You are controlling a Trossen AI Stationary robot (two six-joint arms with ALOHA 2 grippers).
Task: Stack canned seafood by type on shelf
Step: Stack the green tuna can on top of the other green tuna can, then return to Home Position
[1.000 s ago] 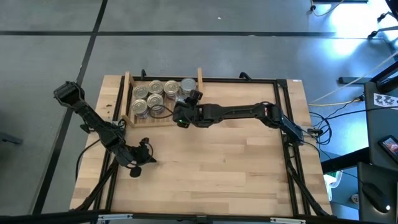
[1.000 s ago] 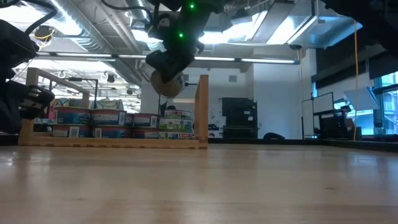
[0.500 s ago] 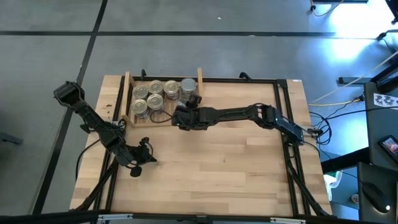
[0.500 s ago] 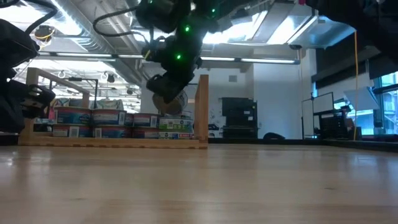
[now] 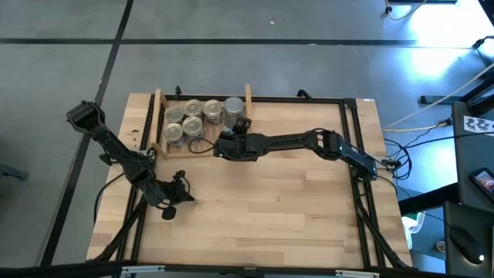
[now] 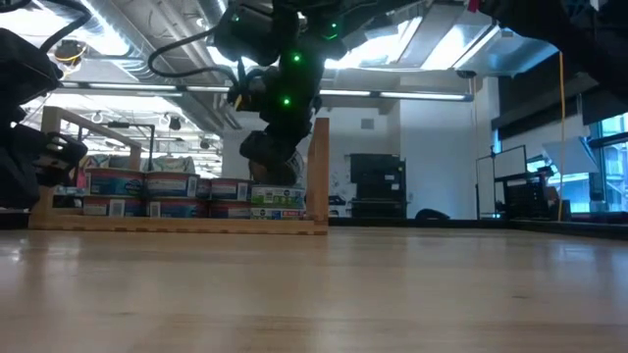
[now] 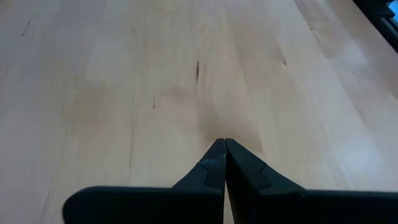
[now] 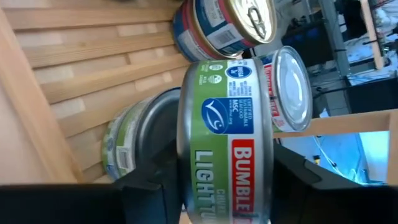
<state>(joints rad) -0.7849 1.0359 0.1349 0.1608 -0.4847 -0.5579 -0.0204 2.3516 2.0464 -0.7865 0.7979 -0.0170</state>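
Right claw (image 5: 221,147) lowered toward shelf (image 5: 160,123), pinching green-label can (image 8: 227,140); left claw (image 7: 224,163) pressed together (parked over tabletop)

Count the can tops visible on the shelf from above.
6 tops: four across the back of the shelf, two in front at its left end. Cans stacked beneath are hidden from above, and the right tool covers one more can.

A robotics lab: exposed ceiling ducts (image 6: 147,59) and strip lights overhead, monitors (image 6: 510,191) along the far wall, loose cables (image 5: 421,123) trailing over grey floor.
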